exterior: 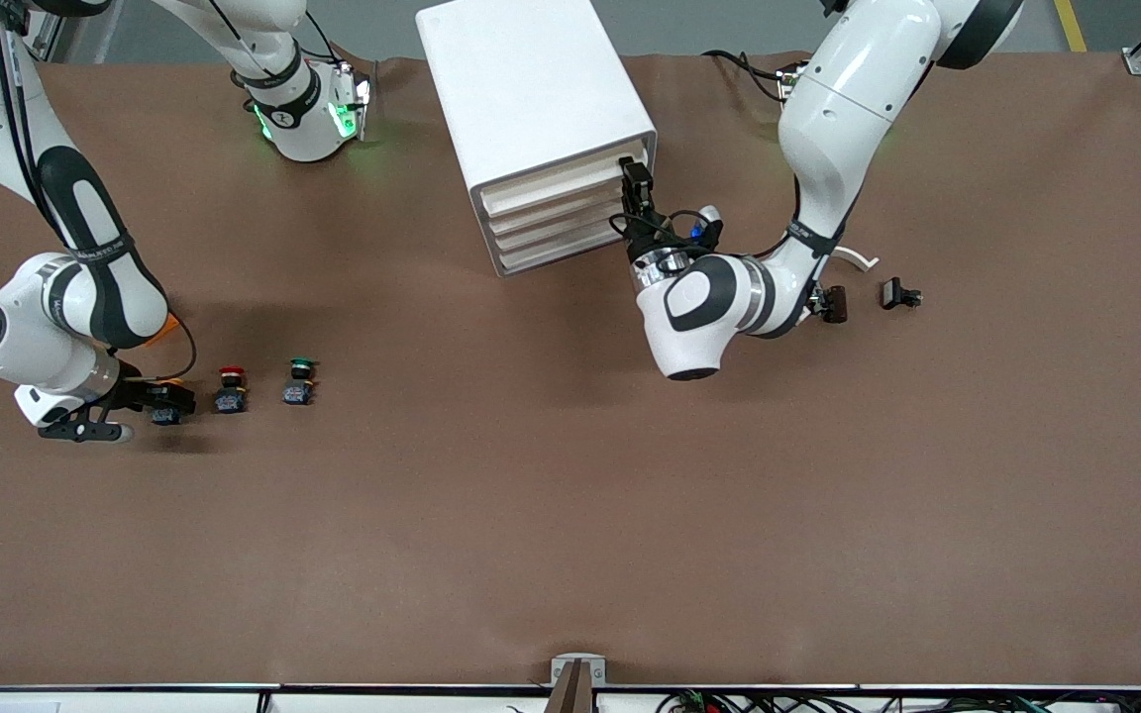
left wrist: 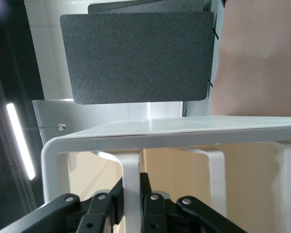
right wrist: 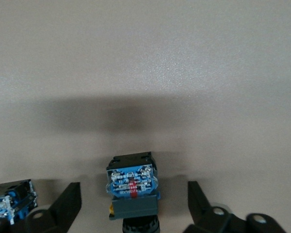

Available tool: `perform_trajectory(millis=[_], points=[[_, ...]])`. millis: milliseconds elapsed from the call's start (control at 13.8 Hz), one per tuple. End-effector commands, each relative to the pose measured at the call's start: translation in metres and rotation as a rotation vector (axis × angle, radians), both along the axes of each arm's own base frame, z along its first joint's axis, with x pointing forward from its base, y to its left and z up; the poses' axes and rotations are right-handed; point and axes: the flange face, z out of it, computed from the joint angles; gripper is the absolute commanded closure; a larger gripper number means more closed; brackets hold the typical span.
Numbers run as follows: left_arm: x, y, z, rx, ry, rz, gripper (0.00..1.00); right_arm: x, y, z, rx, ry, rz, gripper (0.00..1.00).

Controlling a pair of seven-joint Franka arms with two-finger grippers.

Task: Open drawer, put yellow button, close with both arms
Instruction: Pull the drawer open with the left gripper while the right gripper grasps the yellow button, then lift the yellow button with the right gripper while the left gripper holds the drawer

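Two jobs run at once on the brown counter. The left pincer is clamped shut on the thin white front edge of the cabinet's top drawer, which sits flush and unopened; the grip looks set, so the next move calls for a straight pull outward along the drawer's run. The right pincer stands low over the counter with its fingers spread wide on either side of the yellow button, not yet touching it. The red-capped button lies just beside that pincer, the green-capped button next along. Closing squarely on the yellow button's dark body seems the step due, taking care not to nudge its red neighbour.
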Motion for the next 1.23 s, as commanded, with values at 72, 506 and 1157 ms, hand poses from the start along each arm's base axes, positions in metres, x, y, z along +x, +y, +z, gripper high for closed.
perform_trajectory(millis=[72, 506, 1157], points=[[0.025, 0.015, 0.001, -0.003, -0.016, 0.043, 0.88, -0.001, 0.004, 0.000, 0.009, -0.003, -0.001, 0.82], [0.057, 0.037, -0.001, -0.009, -0.045, 0.094, 0.88, 0.010, 0.002, 0.020, 0.052, 0.029, -0.045, 1.00], [0.089, 0.075, 0.001, 0.026, -0.107, 0.112, 0.85, 0.040, 0.087, 0.206, 0.098, 0.150, -0.322, 1.00]])
